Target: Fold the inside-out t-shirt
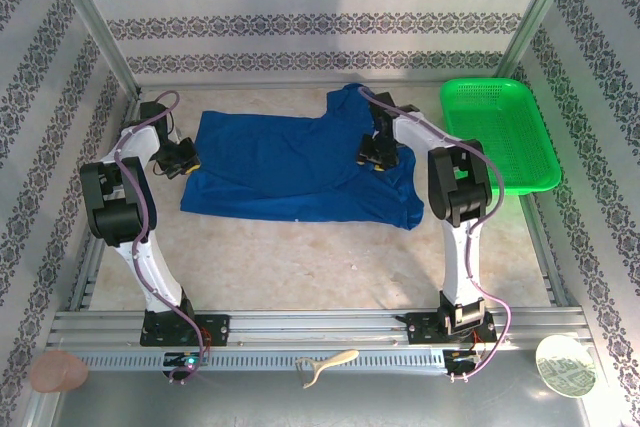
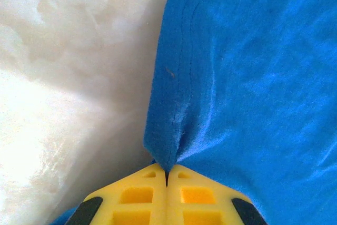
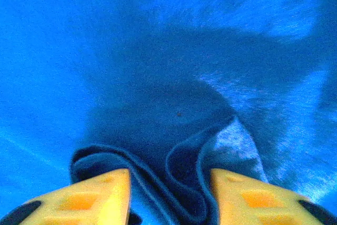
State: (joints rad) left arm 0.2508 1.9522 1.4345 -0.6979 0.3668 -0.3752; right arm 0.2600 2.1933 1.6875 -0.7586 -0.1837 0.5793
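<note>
The inside-out t-shirt (image 1: 280,172), royal blue, lies spread over the far half of the table (image 1: 300,267). My left gripper (image 1: 185,162) is at its left edge. In the left wrist view that gripper (image 2: 167,175) is shut on a pinched peak of the shirt's hemmed edge (image 2: 174,130). My right gripper (image 1: 372,159) is over the shirt's right part. Seen from the right wrist, it (image 3: 169,183) stands open, yellow fingers (image 3: 100,193) apart, with loose curled folds of the t-shirt (image 3: 158,51) lying between them.
A green mesh basket (image 1: 500,132) sits at the far right, close to the right arm. Patterned walls close the back and sides. Bare table lies near the arm bases. A white hook-shaped tool (image 1: 325,365) lies on the front ledge.
</note>
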